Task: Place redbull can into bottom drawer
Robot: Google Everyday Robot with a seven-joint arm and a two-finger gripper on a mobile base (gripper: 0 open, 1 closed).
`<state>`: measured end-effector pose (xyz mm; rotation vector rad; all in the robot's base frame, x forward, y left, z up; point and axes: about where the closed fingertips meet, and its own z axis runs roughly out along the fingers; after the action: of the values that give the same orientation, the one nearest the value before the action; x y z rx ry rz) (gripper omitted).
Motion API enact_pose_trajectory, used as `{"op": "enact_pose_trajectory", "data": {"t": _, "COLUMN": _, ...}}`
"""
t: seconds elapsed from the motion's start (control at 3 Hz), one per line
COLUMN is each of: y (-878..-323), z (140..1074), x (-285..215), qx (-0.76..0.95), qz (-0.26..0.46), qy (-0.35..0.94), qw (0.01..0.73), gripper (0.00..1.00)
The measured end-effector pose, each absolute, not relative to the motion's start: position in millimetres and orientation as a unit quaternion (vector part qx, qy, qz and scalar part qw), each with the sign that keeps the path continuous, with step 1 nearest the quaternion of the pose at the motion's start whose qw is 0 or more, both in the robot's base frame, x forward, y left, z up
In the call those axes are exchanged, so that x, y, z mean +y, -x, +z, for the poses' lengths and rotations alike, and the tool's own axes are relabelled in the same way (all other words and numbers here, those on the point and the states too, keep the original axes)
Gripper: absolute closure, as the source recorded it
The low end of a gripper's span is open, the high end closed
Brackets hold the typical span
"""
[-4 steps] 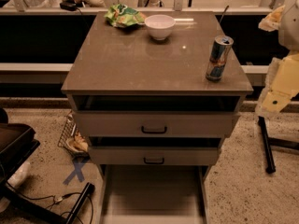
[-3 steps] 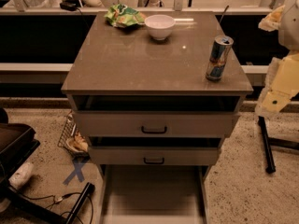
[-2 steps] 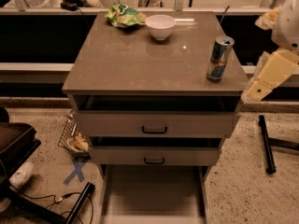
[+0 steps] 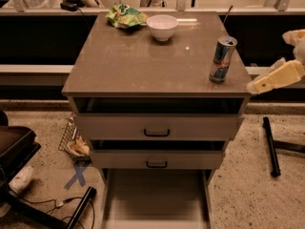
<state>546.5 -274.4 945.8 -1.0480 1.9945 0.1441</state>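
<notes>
The redbull can [image 4: 222, 59] stands upright near the right front corner of the cabinet top [image 4: 138, 61]. The bottom drawer [image 4: 155, 197] is pulled out at the foot of the cabinet, a light-grey tray with nothing in it. My gripper [image 4: 255, 85], cream coloured, reaches in from the right edge and sits just right of the cabinet's front right corner. It is a little below and to the right of the can and does not touch it.
A white bowl [image 4: 162, 26] and a green snack bag [image 4: 125, 15] sit at the back of the top. Two drawers with black handles [image 4: 156, 132] are above the open one. A wire basket [image 4: 71, 140] and cables lie on the floor at left, and a black pole [image 4: 271, 147] at right.
My gripper has swung from hanging down beside the cabinet to pointing left, closer to the can. The can and the drawers have not moved.
</notes>
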Motion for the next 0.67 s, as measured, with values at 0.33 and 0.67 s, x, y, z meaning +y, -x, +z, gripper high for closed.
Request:
{"op": "enact_pose_trajectory", "data": {"t": 0.33, "y": -590.7, "z": 937.6, "x": -297.8, "qx": 0.771, "qz": 0.116, "qy": 0.321, "qw": 0.538, "gripper": 0.0}}
{"op": "enact_pose_trajectory", "data": {"t": 0.67, "y": -605.9, "z": 928.5, "x": -305.5, "qx": 0.751, "qz": 0.154, "qy": 0.271, "qw": 0.583, "gripper": 0.0}}
